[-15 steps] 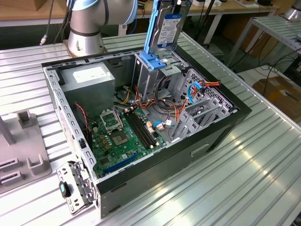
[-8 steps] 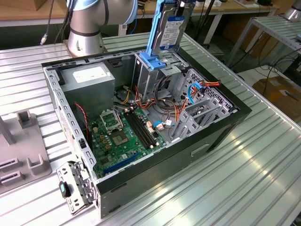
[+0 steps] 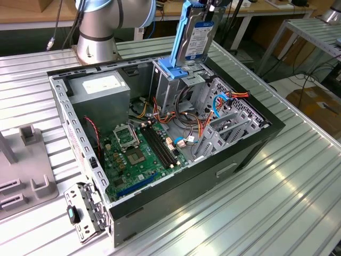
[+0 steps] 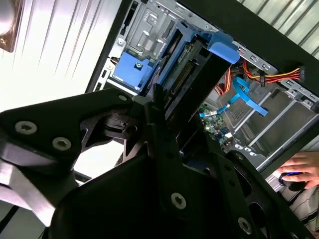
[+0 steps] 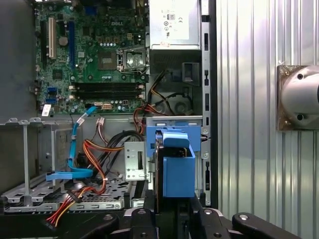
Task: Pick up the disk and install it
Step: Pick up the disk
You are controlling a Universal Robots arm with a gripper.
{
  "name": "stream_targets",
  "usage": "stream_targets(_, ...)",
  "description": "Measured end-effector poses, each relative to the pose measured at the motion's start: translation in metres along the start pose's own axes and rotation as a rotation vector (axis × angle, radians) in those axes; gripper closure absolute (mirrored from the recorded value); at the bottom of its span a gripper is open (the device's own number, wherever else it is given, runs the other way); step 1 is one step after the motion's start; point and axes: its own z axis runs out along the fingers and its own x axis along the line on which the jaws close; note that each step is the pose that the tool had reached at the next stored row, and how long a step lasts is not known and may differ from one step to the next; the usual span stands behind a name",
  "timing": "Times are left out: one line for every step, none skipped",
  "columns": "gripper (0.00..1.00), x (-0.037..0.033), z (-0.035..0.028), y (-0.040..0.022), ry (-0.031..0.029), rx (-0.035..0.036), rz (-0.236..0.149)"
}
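Motherboard (image 3: 139,149) lies toward the exterior view's left inside the open computer case (image 3: 256,141). Further right stands the drive cage (image 3: 173,88), topped by a blue bracket (image 3: 173,70). Directly above it hangs the disk (image 3: 193,36), its long axis nearly upright and its top leaning toward the exterior view's right. Whether its lower end touches the bracket I cannot tell. The gripper (image 5: 172,211) is clamped on the disk's upper end, so the cage lies straight below. The first wrist view shows the disk edge-on over the bracket; the second wrist view adds a person's hand (image 4: 299,167).
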Motion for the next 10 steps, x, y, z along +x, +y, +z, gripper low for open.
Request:
stream_targets(0.65, 0.0015, 0.0000, -0.0002, 0.0000, 0.0000, 0.000)
stream_targets(0.65, 0.0035, -0.0001, -0.0004, -0.0001, 0.0000, 0.000)
stream_targets(0.65, 0.0052, -0.0001, -0.0005, -0.0001, -0.0001, 0.000)
stream_targets(0.65, 0.0081, -0.0002, -0.0009, 0.0000, -0.0001, 0.000)
stream_targets(0.65, 0.0103, -0.0003, -0.0011, 0.0000, -0.0001, 0.000)
stream_targets(0.65, 0.0121, -0.0004, -0.0012, 0.0001, -0.0002, 0.000)
stream_targets(0.65, 0.0144, -0.0004, -0.0014, -0.0001, -0.0002, 0.000)
stream_targets(0.65, 0.0163, -0.0005, -0.0016, -0.0001, -0.0002, 0.000)
stream_targets(0.65, 0.0186, -0.0005, -0.0018, 0.0000, -0.0003, 0.000)
stream_targets(0.65, 0.0205, -0.0006, -0.0020, -0.0001, -0.0003, 0.000)
